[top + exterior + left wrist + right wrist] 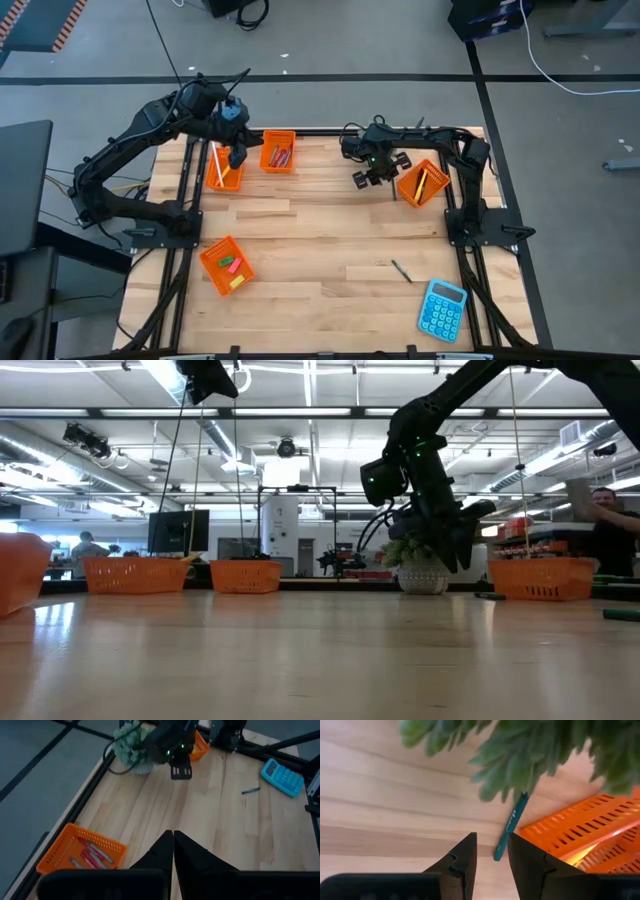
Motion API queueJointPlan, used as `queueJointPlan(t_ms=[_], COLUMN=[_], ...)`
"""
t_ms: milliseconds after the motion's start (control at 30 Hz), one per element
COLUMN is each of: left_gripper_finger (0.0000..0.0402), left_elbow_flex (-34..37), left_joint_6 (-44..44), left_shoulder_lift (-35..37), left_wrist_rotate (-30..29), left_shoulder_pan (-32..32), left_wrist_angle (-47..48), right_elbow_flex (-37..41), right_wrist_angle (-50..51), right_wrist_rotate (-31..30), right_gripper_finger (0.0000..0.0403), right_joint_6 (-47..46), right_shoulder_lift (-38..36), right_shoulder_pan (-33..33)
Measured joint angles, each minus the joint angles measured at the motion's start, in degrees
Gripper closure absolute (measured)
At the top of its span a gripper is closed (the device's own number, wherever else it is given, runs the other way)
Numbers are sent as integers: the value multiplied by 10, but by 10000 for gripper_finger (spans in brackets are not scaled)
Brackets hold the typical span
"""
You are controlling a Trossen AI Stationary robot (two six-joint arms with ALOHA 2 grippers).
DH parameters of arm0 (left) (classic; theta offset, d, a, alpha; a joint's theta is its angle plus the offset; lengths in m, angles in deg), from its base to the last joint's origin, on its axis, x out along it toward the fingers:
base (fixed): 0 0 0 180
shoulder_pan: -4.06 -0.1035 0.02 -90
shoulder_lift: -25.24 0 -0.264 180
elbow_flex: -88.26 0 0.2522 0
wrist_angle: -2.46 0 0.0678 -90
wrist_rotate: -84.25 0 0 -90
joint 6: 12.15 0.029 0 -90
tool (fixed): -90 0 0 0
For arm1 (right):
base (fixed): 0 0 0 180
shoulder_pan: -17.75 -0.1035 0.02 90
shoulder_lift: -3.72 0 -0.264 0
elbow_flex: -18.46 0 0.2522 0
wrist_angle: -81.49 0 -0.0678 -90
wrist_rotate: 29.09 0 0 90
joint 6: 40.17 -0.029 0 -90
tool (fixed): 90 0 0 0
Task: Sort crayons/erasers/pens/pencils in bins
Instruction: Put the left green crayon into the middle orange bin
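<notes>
Four orange bins stand on the wooden table. One holds pencils [221, 165], one holds crayons [278, 153], one holds erasers [229, 266], and one stands at the far right [422, 184]. My right gripper [492, 846] hangs open above the table beside that right bin [580, 827], pointing steeply down. A teal pen [509, 827] lies on the wood below the gap between its fingers, next to the bin's wall. Another dark pen [401, 270] lies loose toward the near right. My left gripper [173, 837] is shut and holds nothing, raised over the pencil bin.
A green plant [530, 750] in a white pot [422, 575] stands right by my right gripper and the right bin. A blue calculator [443, 310] lies at the near right corner. Bare wood spreads across the table's middle.
</notes>
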Motion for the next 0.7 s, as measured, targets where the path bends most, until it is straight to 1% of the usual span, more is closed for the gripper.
queueJointPlan(t_ms=[200, 500, 700], left_gripper_finger=[368, 378, 371], left_elbow_flex=[0, -3, -3], left_joint_6=[-20, -43, -54], left_shoulder_lift=[0, 7, 7], left_wrist_rotate=[0, 0, 0], left_shoulder_pan=[0, 0, 0], left_wrist_angle=[-38, -40, -38], right_elbow_flex=[0, 0, 0], right_wrist_angle=[0, -1, -2], right_wrist_rotate=[0, -1, -2], right_gripper_finger=[287, 287, 287], right_joint_6=[29, 34, 47], right_shoulder_lift=[-1, -1, -1], right_shoulder_pan=[1, 5, 7])
